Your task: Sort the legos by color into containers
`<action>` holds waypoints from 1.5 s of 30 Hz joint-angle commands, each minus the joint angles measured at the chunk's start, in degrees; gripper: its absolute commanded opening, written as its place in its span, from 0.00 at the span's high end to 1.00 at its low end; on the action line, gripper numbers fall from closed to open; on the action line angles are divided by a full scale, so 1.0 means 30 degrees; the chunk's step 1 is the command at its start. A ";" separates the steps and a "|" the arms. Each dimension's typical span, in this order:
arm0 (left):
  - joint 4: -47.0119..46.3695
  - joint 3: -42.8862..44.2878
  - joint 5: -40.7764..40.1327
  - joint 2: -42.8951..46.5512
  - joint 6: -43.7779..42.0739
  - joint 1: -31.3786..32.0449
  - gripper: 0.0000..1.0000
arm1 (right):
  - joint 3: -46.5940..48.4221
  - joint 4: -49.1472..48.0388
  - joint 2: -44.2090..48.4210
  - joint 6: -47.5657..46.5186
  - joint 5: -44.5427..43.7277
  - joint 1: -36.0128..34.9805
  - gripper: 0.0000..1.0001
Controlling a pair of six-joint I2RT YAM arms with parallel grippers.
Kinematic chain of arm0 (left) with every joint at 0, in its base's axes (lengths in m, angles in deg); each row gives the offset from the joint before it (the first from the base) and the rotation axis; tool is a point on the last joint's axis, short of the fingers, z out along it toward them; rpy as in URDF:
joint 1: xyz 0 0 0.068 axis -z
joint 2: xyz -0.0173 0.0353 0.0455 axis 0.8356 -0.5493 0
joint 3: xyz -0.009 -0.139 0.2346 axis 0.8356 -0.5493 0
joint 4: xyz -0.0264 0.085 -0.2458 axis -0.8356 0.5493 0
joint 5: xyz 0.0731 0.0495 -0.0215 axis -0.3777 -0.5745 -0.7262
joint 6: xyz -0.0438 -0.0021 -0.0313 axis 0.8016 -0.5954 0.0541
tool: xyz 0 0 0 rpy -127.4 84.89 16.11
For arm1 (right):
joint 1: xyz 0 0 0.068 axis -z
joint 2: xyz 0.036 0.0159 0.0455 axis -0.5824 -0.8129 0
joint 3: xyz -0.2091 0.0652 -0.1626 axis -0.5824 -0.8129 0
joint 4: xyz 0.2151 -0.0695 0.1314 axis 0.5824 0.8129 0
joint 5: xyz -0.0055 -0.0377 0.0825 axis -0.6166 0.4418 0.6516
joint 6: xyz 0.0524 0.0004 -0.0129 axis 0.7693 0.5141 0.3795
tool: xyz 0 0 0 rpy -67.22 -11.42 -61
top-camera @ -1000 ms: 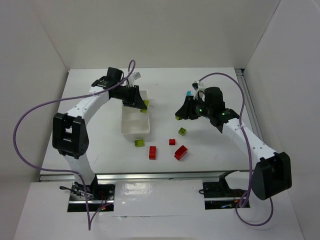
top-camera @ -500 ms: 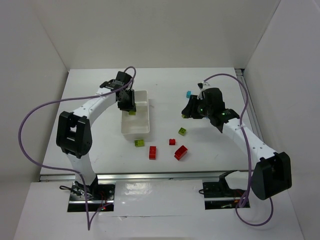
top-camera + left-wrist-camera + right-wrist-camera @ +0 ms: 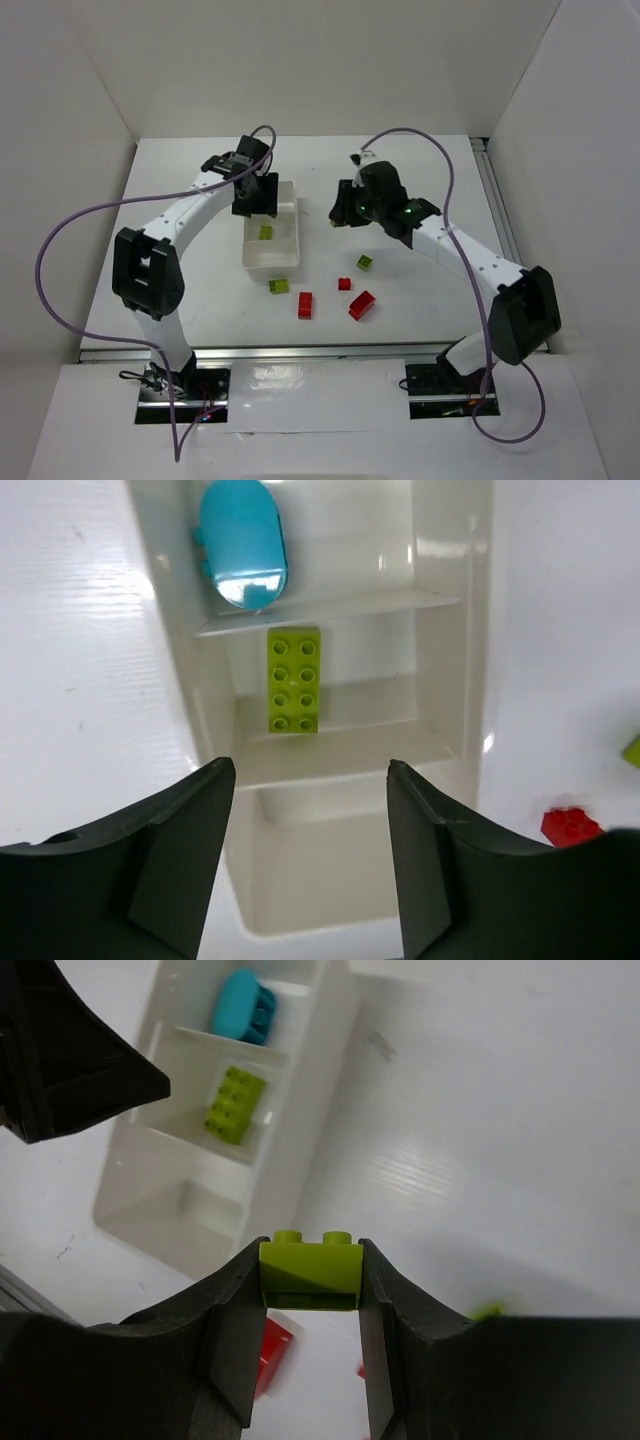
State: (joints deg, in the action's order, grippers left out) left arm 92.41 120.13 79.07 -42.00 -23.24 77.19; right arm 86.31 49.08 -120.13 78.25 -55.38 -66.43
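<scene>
Five loose translucent plastic pieces sit on the white table point(image 3: 420, 300) in the top view, all at 4–6 o'clock of the white rectangular three-compartment plastic tray point(image 3: 270, 257). They are a square yellow-green brick point(image 3: 279, 286), a long red brick point(image 3: 305, 305), a small red brick point(image 3: 344, 283), a large red brick point(image 3: 362, 304) and a small yellow-green brick point(image 3: 366, 262). The tray's long axis runs 12–6. The left gripper point(image 3: 257, 197) hangs over the tray's 12 o'clock half. The right gripper point(image 3: 338, 215) is at 3 o'clock of the tray, clear of it, over bare table; its jaws are too small to read here.

Left wrist view: the left gripper point(image 3: 310, 860) has its jaws spread with nothing between them. Beyond them, an eight-stud yellow-green brick point(image 3: 294, 679) lies flat in the tray's middle compartment, studs facing the camera, long axis 12–6. A cyan rounded piece point(image 3: 242, 542) sits in the compartment at 12 o'clock. One red brick shows at 4 o'clock, outside the tray wall point(image 3: 450, 630).

Right wrist view: the right gripper point(image 3: 310, 1275) pinches a short yellow-green brick point(image 3: 310, 1270), long axis 9–3, its two studs pointing to 12. The tray point(image 3: 300, 1130) is at 10–11 o'clock, with the eight-stud brick point(image 3: 235, 1105) and the cyan piece point(image 3: 245, 1005) inside.
</scene>
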 commanded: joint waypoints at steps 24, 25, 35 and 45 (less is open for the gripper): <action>0.2800 -0.6944 -0.0528 1.1199 0.3369 -0.3266 0.20 | 1.3238 0.0062 -1.2973 -0.2559 -0.4170 -0.5698 0.22; 0.2800 -0.7439 -0.0325 1.1578 0.3545 -0.2799 0.20 | 1.3238 0.0064 -1.2741 -0.2559 -0.4170 -0.5698 0.19; 0.0494 -1.1186 0.1287 1.3161 0.4133 0.1503 0.28 | 0.9730 -0.0462 -0.7246 -0.1858 -0.6160 -0.5261 0.35; -0.3290 -1.3098 -0.0874 1.0564 0.8900 0.7044 0.08 | 0.1933 0.0706 0.0002 -0.0393 -0.7920 -0.1979 0.12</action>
State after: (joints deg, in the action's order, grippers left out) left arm 88.85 80.90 80.12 -7.29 -3.55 95.92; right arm 95.62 49.50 -122.53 75.28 -76.32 -73.53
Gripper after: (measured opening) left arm 0.894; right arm 0.862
